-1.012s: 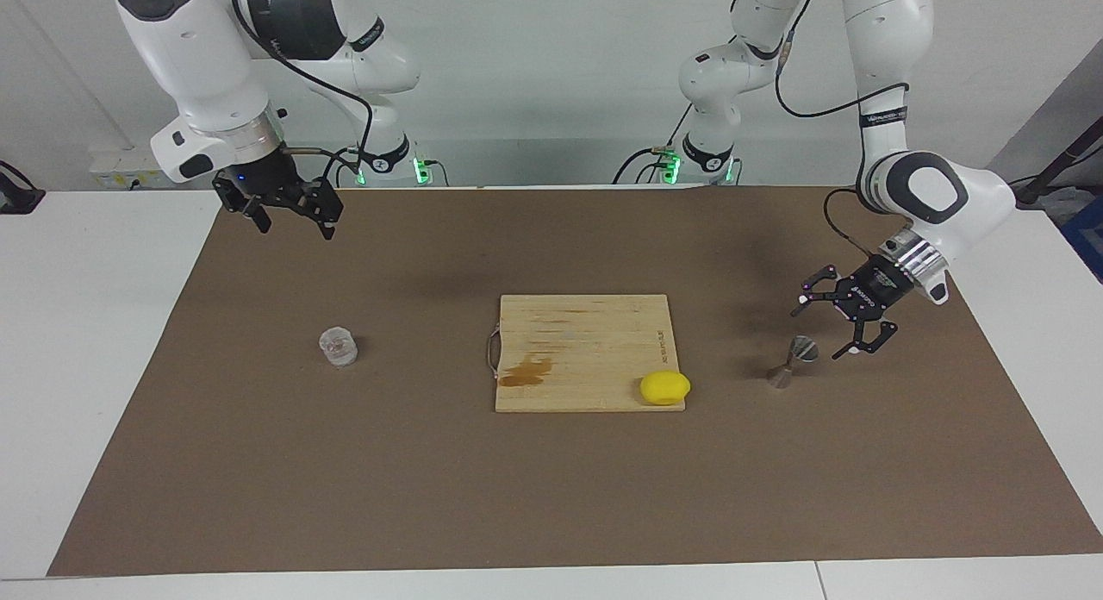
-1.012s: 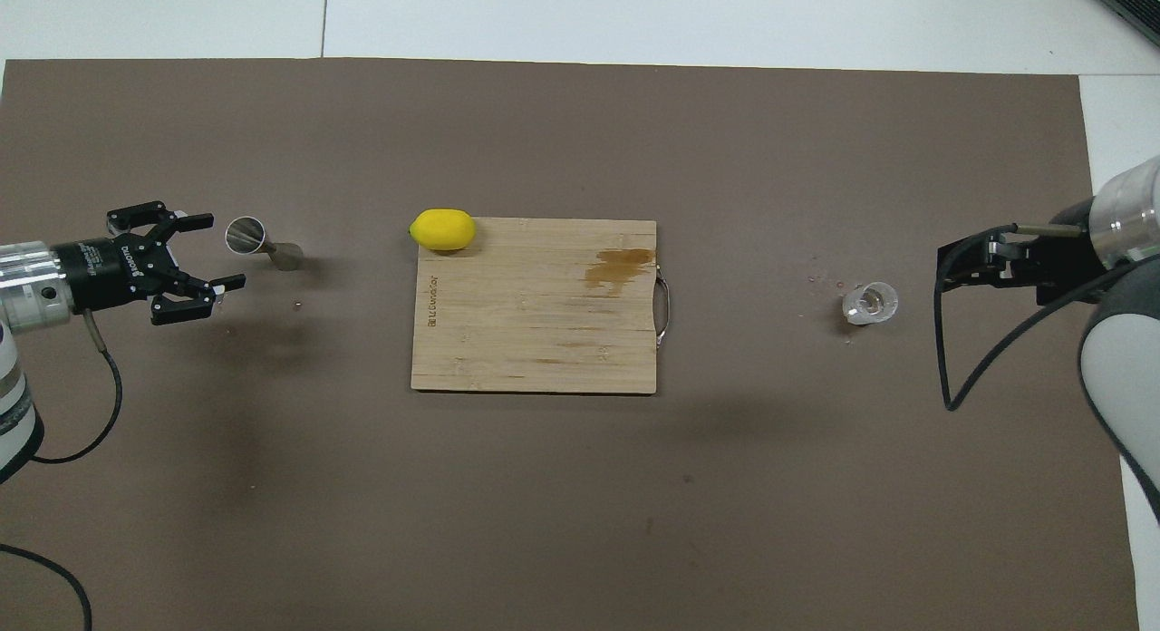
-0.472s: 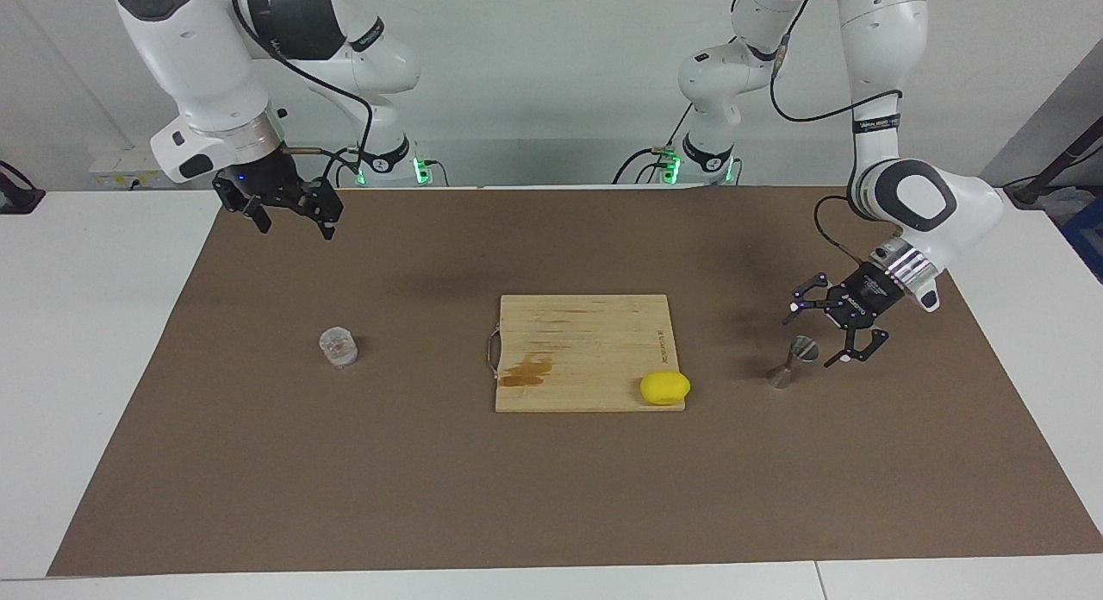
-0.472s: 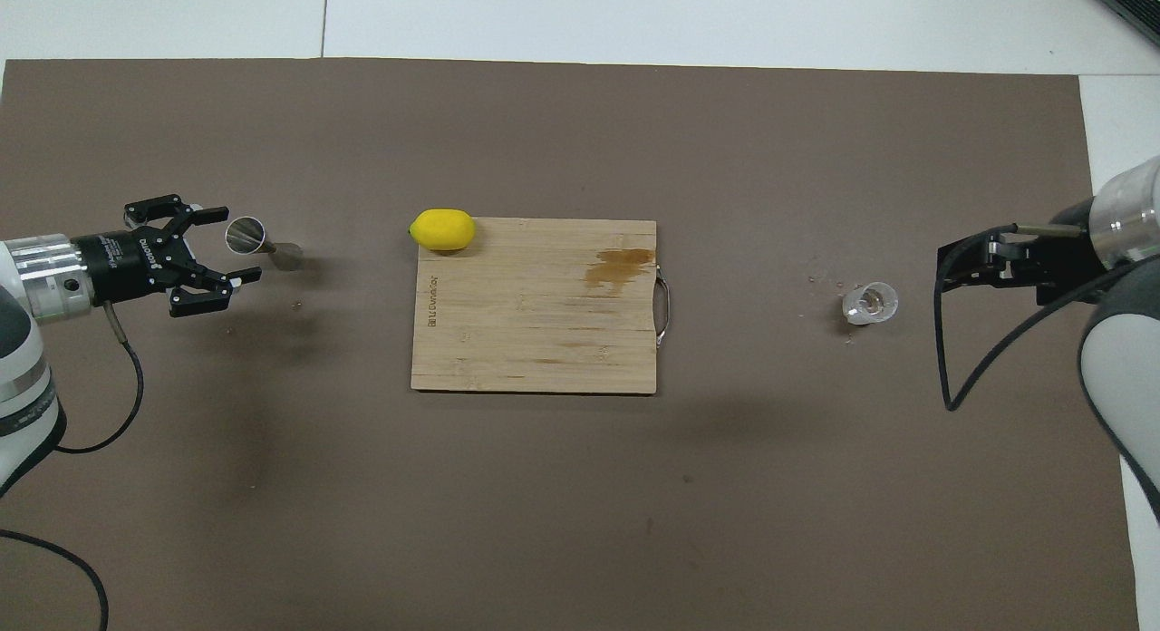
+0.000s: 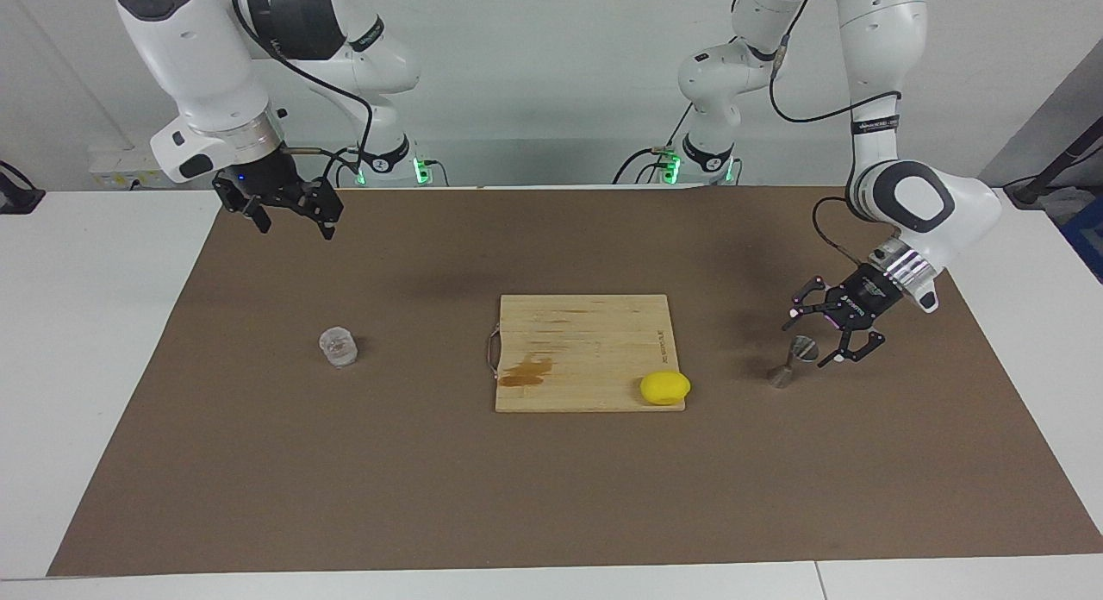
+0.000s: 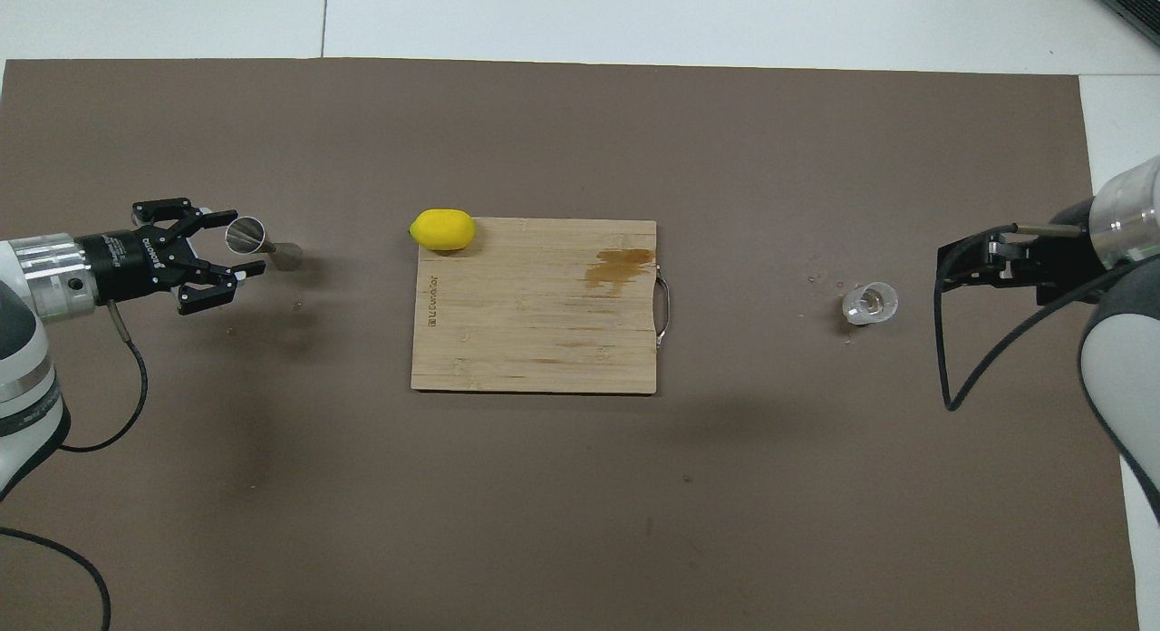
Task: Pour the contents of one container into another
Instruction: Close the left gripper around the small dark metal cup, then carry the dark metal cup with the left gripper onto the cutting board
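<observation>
So there's a wooden cutting board sitting mid-frame on the brown mat, with a brownish stain near its handle and a lemon on its lower right corner in the facing view. Nothing sits between the board and either container, so the way across the mat looks clear.

The jigger stands upright at the right of the facing view, toward the left arm's end of the table. The left gripper is low and right at it, fingers spread on either side of the top cone. From overhead the jigger sits between the two fingertips of the left gripper, but I can't tell if they actually touch the metal.

The glass cup is at the left of the facing view, upright on the mat. The right gripper waits up in the air at the upper left, jaws apart, well away from the cup.

Overhead, the right gripper is only partly visible at the frame's right edge, and what's in the cup is hard to make out.
</observation>
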`<state>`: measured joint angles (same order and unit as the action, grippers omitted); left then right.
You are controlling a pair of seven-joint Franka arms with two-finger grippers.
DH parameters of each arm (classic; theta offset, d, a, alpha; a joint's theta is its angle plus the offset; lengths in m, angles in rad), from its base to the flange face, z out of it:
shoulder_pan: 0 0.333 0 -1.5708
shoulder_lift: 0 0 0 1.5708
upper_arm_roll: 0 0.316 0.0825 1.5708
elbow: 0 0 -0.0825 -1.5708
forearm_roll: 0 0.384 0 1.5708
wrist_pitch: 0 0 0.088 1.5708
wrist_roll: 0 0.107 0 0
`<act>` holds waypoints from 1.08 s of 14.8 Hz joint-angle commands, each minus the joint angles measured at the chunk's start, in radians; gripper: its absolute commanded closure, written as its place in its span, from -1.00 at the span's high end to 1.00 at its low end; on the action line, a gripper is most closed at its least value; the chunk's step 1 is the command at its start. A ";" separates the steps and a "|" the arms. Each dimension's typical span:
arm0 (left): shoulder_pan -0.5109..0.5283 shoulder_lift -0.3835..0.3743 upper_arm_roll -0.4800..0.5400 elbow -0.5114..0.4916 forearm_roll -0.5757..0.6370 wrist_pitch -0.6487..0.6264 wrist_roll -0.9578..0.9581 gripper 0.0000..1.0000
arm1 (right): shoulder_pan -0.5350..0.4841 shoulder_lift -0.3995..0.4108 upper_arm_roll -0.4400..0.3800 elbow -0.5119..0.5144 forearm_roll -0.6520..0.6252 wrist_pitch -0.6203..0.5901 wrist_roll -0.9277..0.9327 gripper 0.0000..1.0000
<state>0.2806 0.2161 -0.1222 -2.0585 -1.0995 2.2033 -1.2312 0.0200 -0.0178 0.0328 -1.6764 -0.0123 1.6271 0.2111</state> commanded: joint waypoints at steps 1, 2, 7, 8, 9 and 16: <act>-0.009 0.009 0.007 0.009 -0.016 0.003 -0.011 -0.87 | -0.015 -0.017 0.006 -0.019 0.025 0.000 -0.024 1.00; -0.009 0.009 0.007 0.009 -0.016 0.003 -0.011 -1.00 | -0.015 -0.017 0.006 -0.019 0.025 0.002 -0.024 1.00; -0.011 0.011 0.007 0.058 -0.014 -0.089 -0.033 -1.00 | -0.015 -0.017 0.006 -0.019 0.025 0.002 -0.024 1.00; -0.012 0.011 0.009 0.076 -0.013 -0.127 -0.034 -1.00 | -0.015 -0.019 0.006 -0.019 0.025 0.000 -0.024 1.00; -0.014 0.011 0.007 0.092 -0.008 -0.151 -0.034 -1.00 | -0.015 -0.019 0.006 -0.019 0.025 0.000 -0.024 1.00; -0.174 -0.041 -0.010 0.130 -0.017 -0.198 -0.140 -1.00 | -0.015 -0.019 0.006 -0.019 0.025 0.000 -0.024 1.00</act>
<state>0.1696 0.2022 -0.1417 -1.9247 -1.1011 2.0184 -1.3141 0.0200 -0.0178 0.0328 -1.6764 -0.0123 1.6271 0.2111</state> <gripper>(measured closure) 0.498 0.000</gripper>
